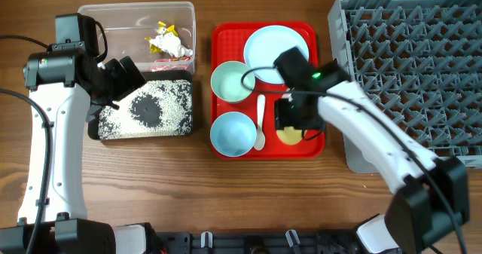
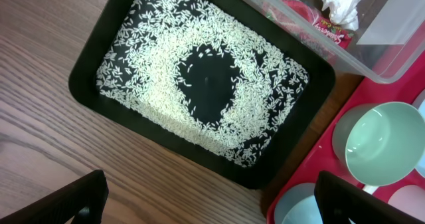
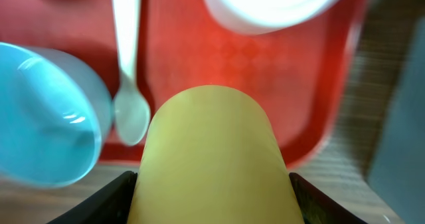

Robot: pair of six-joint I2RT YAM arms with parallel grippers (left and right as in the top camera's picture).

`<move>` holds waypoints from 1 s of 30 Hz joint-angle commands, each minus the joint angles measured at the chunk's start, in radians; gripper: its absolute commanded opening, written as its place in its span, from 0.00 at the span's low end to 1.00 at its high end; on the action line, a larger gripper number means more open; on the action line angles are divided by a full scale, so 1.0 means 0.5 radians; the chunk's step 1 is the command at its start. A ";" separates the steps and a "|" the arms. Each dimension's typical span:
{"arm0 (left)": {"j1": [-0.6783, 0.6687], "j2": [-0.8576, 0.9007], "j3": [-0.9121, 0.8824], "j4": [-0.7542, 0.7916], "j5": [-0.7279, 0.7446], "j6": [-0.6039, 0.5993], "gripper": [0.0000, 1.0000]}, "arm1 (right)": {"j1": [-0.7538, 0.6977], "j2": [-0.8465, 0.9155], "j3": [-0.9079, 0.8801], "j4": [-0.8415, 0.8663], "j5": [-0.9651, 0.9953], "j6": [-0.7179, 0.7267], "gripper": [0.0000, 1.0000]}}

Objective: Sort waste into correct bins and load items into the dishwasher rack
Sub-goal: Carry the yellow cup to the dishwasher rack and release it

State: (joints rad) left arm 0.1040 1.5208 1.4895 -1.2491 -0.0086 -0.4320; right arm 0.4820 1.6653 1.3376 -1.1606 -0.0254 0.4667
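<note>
Looks done with the waste: rice [image 2: 159,71] spread in the black tray [image 2: 209,84], wrappers [image 1: 162,35] and tissue [image 1: 177,49] in the clear tub [image 1: 113,24]. Now on to loading dishes, starting with the yellow cup [image 3: 209,151]. Sits at the front right of the red tray [image 1: 301,29], just beside the spoon [image 1: 260,122]. Pinched from both sides by the right gripper [image 3: 212,184], fingers snug against its walls. Hard to tell whether lifted off the tray yet. Leaves the left gripper [image 2: 212,204] spread wide and empty, hanging over the black tray. Next, most likely: lift straight up, stay clear of the spoon and the blue bowl [image 1: 232,133], then carry over to the right, to the rack [image 1: 407,65]. Calls for a firm, gentle squeeze, as such a round, smooth cup could slip. Calls too for setting it down between the pegs, not on top of them. After that, back for the plate [image 1: 275,47], the green bowl [image 1: 230,81] and the rest, all waiting on the red tray.
</note>
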 commanded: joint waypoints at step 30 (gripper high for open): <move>0.011 0.011 -0.006 0.006 0.017 -0.005 1.00 | -2.522 0.108 0.437 0.060 0.141 -0.298 0.61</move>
State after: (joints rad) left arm 0.1043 1.5208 1.4895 -1.2495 -0.0086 -0.4320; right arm -0.7780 1.6428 1.5604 -1.1355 0.0307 0.3267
